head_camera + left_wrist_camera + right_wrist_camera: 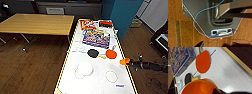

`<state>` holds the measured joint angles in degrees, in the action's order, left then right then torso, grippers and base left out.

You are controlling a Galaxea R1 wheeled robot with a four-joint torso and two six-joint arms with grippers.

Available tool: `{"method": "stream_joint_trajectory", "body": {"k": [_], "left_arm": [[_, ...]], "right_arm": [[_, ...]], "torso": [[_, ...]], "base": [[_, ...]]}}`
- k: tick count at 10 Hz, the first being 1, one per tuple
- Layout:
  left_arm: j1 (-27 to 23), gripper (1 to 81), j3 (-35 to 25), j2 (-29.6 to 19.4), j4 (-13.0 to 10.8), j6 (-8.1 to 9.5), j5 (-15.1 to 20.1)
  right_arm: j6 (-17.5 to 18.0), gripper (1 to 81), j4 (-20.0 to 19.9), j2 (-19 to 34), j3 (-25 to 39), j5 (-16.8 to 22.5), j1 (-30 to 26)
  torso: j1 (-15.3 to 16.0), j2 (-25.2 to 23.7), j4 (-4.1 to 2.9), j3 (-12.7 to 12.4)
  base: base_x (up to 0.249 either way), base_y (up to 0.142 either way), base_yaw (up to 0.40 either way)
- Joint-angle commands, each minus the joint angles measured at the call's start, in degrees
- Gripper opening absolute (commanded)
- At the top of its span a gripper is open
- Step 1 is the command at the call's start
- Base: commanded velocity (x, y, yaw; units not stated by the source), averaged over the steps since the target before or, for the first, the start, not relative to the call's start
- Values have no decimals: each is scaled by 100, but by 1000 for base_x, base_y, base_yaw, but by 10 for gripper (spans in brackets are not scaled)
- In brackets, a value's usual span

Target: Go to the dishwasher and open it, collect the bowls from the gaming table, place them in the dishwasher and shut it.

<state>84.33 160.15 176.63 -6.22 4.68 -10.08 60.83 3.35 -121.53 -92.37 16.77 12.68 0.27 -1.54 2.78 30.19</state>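
Holding the orange bowl [123, 61] by its rim in the right gripper [128, 62], at the gaming table's [100, 86] edge. Ahead of the jaws, an orange paddle [203, 62]; beyond it, a black paddle [188, 78].

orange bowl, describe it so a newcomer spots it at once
Find the long white table, then its right edge this side of the game boxes. The orange bowl hangs there at the right arm's tip: hollow, unlike the flat orange paddle lying nearby.
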Motion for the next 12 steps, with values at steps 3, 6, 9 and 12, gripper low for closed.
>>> {"method": "stream_joint_trajectory", "body": {"k": [3,6,9,12], "left_arm": [[115,811,-317,4,-46,-37,68],[0,811,-1275,-426,-284,-55,50],[-193,811,-3397,-1565,-380,-55,-81],[-333,811,-3692,-1806,-363,-46,-73]], "right_arm": [[-1565,10,-458,1893,1249,1715,63],[-2928,10,-889,2306,932,1249,1328],[-3367,10,-924,2760,1009,941,1761],[-3648,10,-950,3404,1574,977,1699]], "torso": [[0,0,0,0],[0,0,0,0],[0,0,0,0],[0,0,0,0]], "base": [[0,0,0],[0,0,0],[0,0,0],[0,0,0]]}}
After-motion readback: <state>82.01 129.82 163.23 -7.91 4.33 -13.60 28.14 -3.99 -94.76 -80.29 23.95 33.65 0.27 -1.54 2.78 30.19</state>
